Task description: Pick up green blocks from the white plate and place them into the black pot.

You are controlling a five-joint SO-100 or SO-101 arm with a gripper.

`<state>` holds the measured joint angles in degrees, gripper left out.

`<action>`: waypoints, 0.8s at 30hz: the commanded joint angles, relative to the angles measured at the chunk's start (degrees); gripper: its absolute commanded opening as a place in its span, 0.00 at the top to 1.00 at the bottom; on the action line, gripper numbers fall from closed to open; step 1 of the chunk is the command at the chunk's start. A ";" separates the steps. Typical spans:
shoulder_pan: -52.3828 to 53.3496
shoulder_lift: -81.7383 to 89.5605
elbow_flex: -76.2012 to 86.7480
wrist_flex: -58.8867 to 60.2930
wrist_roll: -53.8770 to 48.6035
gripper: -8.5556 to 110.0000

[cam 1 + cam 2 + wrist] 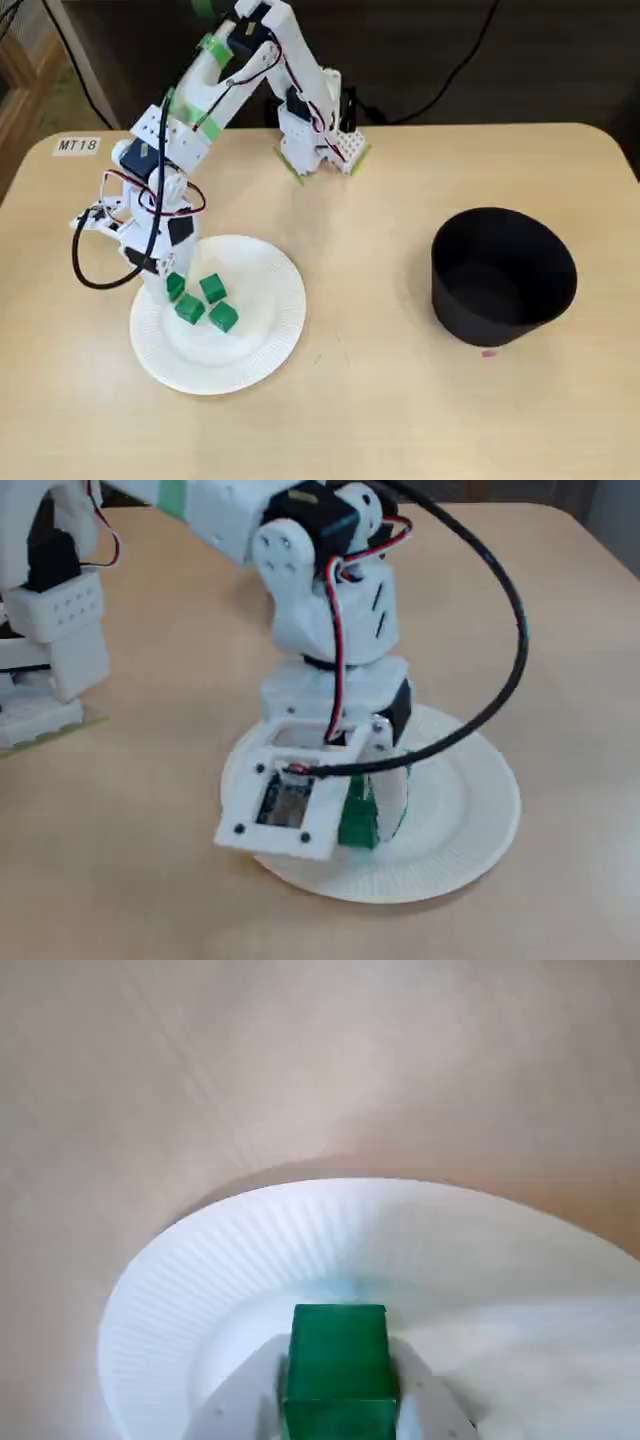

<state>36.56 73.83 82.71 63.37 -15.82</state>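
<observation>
My fingers (235, 1405) seem to pinch one green block (338, 1365) at ten o'clock on the white plate (265, 340). I'd lift straight up, clear of its neighbours, before swinging toward the black pot (495, 310) at three o'clock.

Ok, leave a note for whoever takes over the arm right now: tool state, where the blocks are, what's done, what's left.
The tool is shut on one green block, down at the white plate.
Three other green blocks lie loose on that plate.
The black pot stands apart to the right in a fixed view, with no block visible inside.
Done: one grasp.
Left: lift it, carry all four to the pot.
</observation>
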 commanded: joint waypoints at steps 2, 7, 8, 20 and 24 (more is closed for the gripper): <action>-4.22 16.70 -1.49 0.18 3.52 0.95; -13.36 40.43 12.39 -9.23 12.30 0.95; -16.17 45.00 16.96 -11.25 14.41 0.95; -60.21 57.83 32.52 -20.04 14.50 0.95; -65.74 53.79 33.22 -25.66 12.66 0.95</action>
<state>-26.10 129.20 116.19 41.48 -2.11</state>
